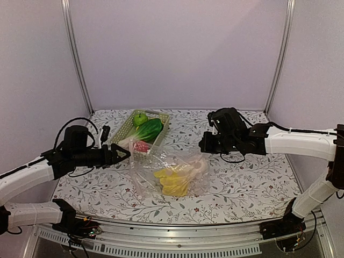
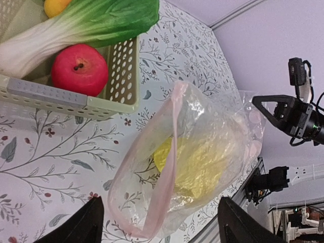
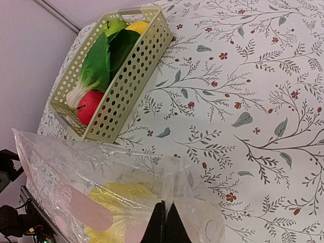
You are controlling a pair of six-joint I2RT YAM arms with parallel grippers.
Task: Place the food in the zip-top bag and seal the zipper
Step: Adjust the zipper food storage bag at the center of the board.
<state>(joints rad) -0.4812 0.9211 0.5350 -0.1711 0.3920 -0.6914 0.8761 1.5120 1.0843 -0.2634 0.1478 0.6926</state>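
Note:
The clear zip-top bag (image 1: 171, 173) lies mid-table with the yellow-white cabbage (image 1: 173, 181) inside it. Its pink zipper strip (image 2: 174, 152) runs along the open mouth. My right gripper (image 3: 165, 223) is shut, pinching a fold of the bag's plastic on its right side. In the left wrist view, my left gripper (image 2: 159, 227) is open just short of the bag's mouth, its fingers (image 2: 83, 223) wide apart and holding nothing. The red round fruit (image 2: 80, 69), the dark green vegetable (image 2: 96, 20), the small yellow fruit (image 2: 55, 6) and the green apple (image 1: 140, 119) sit in the basket.
The pale green lattice basket (image 1: 159, 139) stands at the back, just behind the bag's left end. Metal frame posts (image 1: 78, 59) and pale walls close in the table on three sides. The right arm (image 1: 293, 141) reaches in from the right.

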